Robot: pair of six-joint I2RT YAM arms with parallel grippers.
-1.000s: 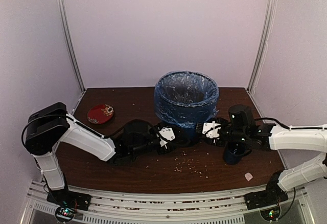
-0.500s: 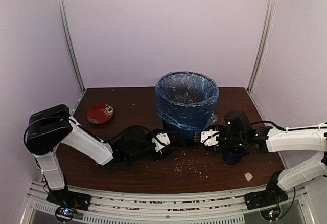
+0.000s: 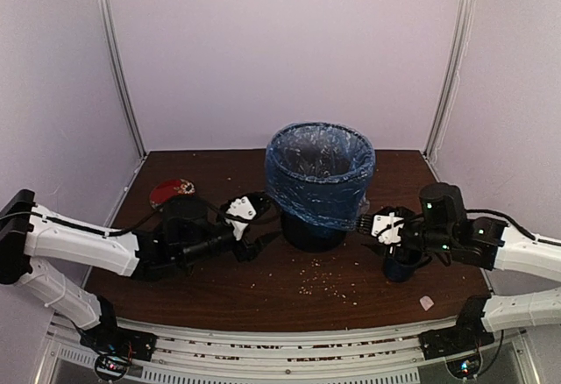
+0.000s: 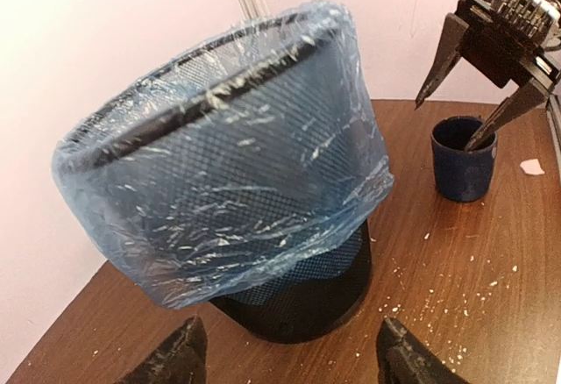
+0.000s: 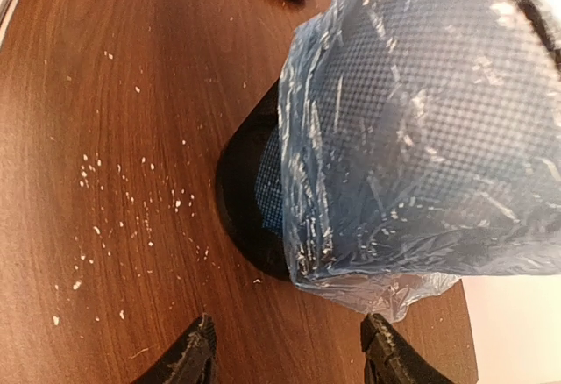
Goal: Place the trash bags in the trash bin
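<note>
The black wire-mesh trash bin [image 3: 308,229] stands upright at the table's middle. The light-blue trash bag [image 3: 319,178] lines it and is folded down over the rim, covering the upper outer wall. My left gripper [image 3: 256,233] is open and empty, well above the table just left of the bin. My right gripper [image 3: 365,226] is open and empty just right of the bin. In the left wrist view the bag [image 4: 237,182] hangs over the bin [image 4: 302,301] beyond my left gripper [image 4: 289,365]. In the right wrist view a loose bag corner [image 5: 394,292] hangs near my right gripper [image 5: 289,362].
A dark blue mug [image 3: 401,266] stands right of the bin, under my right arm. A red plate [image 3: 171,190] lies at the back left. White crumbs [image 3: 320,283] are scattered in front of the bin. A small pink scrap [image 3: 427,302] lies at the front right.
My left arm has swung out and its gripper has moved from in front of the bin to its left side. My right gripper has drawn back a little to the right.
</note>
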